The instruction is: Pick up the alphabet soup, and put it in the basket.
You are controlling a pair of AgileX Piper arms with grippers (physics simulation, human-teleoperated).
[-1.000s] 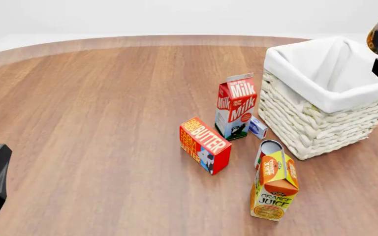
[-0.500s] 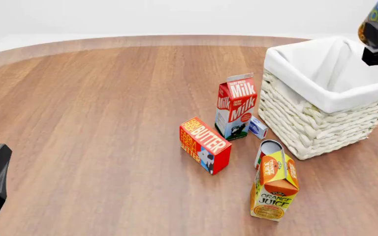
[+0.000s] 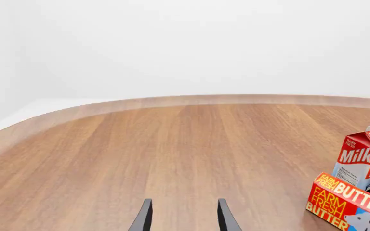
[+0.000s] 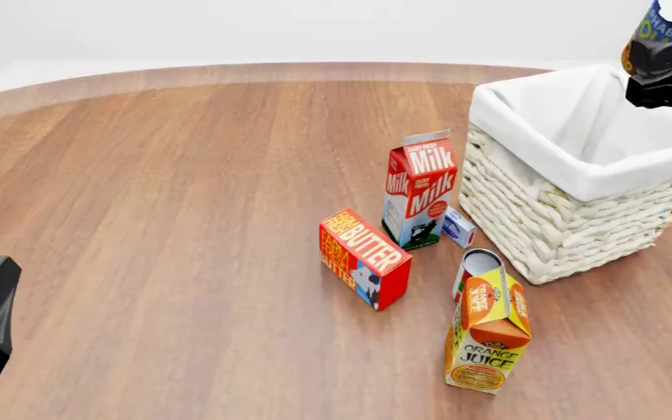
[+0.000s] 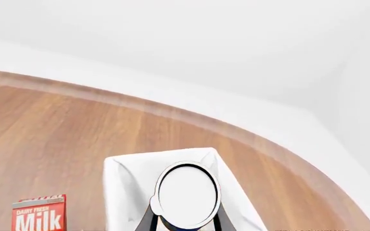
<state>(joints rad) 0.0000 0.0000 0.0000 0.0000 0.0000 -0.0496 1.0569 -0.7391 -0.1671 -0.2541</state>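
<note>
1. Carry stage: the right gripper (image 4: 670, 86) is clamped on the alphabet soup (image 4: 667, 35), held high at about two o'clock in the front view, above the basket (image 4: 523, 206).
2. Next move, by my read: centre it over the white lining, lower it, then spread the fingers.
3. The right wrist view shows the can's pale top over the basket opening; the front view cuts the can off.
4. The left gripper (image 3: 182, 219) idles at eight o'clock, fingers apart, holding nothing.

left fingers (image 3: 145, 220) parted, low — right fingers (image 5: 148, 219) clamped, raised at far right
</note>
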